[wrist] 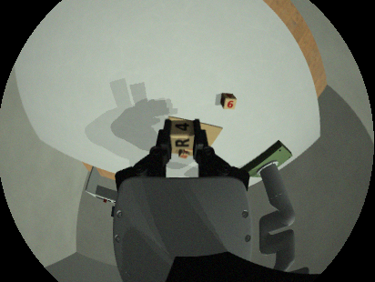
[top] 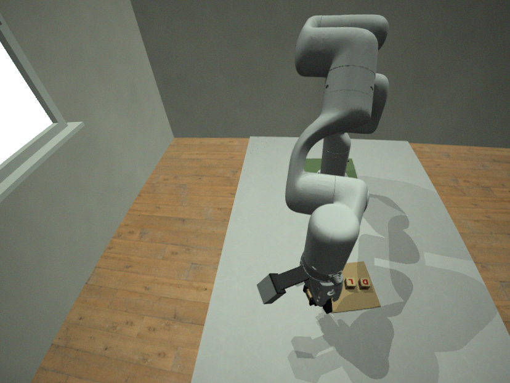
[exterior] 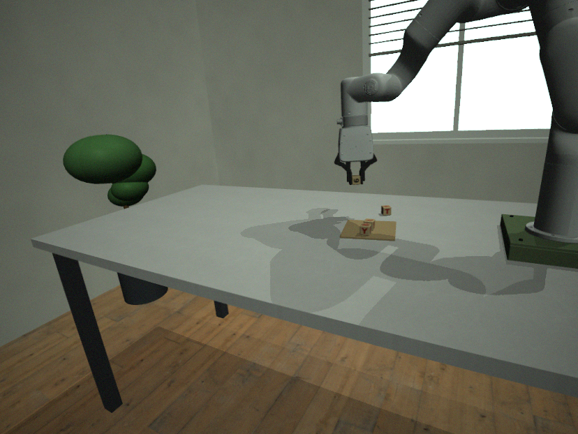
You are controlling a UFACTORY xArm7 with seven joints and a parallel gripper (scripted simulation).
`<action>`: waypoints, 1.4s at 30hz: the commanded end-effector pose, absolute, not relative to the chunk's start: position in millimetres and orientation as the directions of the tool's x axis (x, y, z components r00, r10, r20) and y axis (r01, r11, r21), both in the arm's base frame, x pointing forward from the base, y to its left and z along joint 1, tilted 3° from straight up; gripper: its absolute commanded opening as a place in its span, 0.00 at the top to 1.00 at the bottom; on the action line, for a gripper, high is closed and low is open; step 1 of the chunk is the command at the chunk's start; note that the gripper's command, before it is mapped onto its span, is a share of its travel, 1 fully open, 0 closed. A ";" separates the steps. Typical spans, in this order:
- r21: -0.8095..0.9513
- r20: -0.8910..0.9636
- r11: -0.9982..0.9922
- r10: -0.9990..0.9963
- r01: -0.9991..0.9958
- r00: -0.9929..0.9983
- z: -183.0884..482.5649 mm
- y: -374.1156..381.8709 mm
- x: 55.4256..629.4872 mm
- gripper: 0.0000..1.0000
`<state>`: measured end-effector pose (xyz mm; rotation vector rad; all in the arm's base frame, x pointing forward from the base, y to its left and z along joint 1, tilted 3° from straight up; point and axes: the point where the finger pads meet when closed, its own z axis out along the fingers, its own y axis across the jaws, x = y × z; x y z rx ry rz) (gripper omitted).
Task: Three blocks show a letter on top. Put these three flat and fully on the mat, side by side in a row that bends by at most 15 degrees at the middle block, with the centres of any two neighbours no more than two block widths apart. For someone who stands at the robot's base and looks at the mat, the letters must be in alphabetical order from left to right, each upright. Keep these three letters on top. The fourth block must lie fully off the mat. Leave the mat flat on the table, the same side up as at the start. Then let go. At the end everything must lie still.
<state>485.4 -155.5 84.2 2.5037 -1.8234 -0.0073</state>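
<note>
My gripper (exterior: 356, 179) is shut on a wooden block (wrist: 183, 139) and holds it well above the table, beside the left edge of the tan mat (top: 356, 293). The held block shows R on the face toward the wrist camera. Two blocks lie side by side on the mat, with L (top: 349, 282) and D (top: 364, 282) on top. They also show in the exterior view (exterior: 366, 226). A fourth block (exterior: 385, 210) sits on the table off the mat, toward the window; it also shows in the wrist view (wrist: 228, 100). In the top view the arm hides this block and most of my fingers.
The green base plate (exterior: 537, 243) of the arm stands on the table to the right of the mat. A green plant (exterior: 109, 168) stands beyond the table's far left corner. The table's long edge (exterior: 280, 308) runs along the front.
</note>
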 end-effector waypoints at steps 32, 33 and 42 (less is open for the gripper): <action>0.017 0.043 0.075 -0.996 -0.997 -0.075 83.8 -70.3 421.3 0.79; 0.017 0.043 0.075 -0.996 -0.997 -0.075 82.1 -70.4 421.2 0.79; 0.017 0.043 0.075 -0.996 -0.997 -0.075 49.7 -71.6 420.5 0.79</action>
